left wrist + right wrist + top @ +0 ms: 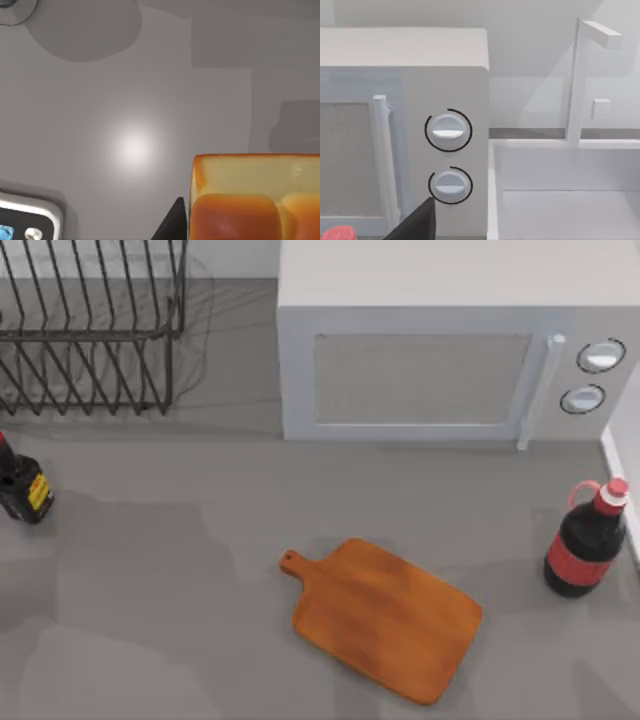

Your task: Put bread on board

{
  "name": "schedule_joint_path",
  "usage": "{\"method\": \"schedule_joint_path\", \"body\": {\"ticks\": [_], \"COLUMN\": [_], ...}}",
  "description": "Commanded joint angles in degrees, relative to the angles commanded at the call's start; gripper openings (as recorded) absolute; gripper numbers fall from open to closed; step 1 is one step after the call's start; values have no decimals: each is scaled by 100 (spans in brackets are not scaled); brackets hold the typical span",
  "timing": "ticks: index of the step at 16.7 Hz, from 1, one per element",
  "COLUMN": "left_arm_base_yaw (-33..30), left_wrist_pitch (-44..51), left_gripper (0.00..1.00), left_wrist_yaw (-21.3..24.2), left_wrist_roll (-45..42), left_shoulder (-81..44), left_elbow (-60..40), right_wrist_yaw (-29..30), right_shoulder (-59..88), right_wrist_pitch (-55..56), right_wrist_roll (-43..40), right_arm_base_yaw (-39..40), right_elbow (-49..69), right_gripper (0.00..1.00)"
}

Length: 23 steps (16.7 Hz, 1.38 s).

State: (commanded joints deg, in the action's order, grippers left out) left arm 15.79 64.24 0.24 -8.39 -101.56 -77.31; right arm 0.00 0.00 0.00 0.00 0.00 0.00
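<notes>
While the left end effector [187,222] looks down from its wrist camera, we see one dark finger [172,222] right beside the bread [255,197], a golden-brown loaf with pale yellow sides; we cannot tell whether it grips the loaf. Under it lies the grey surface [125,125]. From the right wrist view, one dark finger [417,222] of our right end effector points toward the microwave [420,100] and its two knobs, and its state we cannot tell. From above, the board [385,618] lies bare on the surface, in front of the microwave. A cola bottle [583,540] stands at the right, a dish rack [90,325] at the back left, a dark bottle [22,485] at the left edge.
</notes>
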Motion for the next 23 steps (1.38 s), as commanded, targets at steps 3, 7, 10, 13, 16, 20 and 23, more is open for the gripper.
{"method": "schedule_joint_path", "body": {"ticks": [3, 7, 10, 13, 16, 20, 23], "left_arm_base_yaw": [1, -327, -839, -1544, -2369, -3571, -4470], "left_wrist_pitch": [3, 183, 319, 423, 500, 592, 626], "left_gripper": [0, 0, 0, 0, 0, 0, 0], "left_wrist_yaw": [3, 82, 166, 241, 298, 325, 291], "left_wrist_roll": [44, 843, 2072, 3680, 5504, 8180, 10227], "left_shoulder": [-3, 152, 172, 30, -193, -631, -1047], "left_elbow": [-23, -507, -1064, -1618, -2040, -2395, -2526], "right_wrist_yaw": [0, 0, 0, 0, 0, 0, 0], "right_shoulder": [0, 0, 0, 0, 0, 0, 0], "right_wrist_pitch": [0, 0, 0, 0, 0, 0, 0], "right_wrist_roll": [0, 0, 0, 0, 0, 0, 0], "right_arm_base_yaw": [0, 0, 0, 0, 0, 0, 0], "right_elbow": [0, 0, 0, 0, 0, 0, 0], "right_gripper": [100, 100, 100, 100, 100, 100, 100]}}
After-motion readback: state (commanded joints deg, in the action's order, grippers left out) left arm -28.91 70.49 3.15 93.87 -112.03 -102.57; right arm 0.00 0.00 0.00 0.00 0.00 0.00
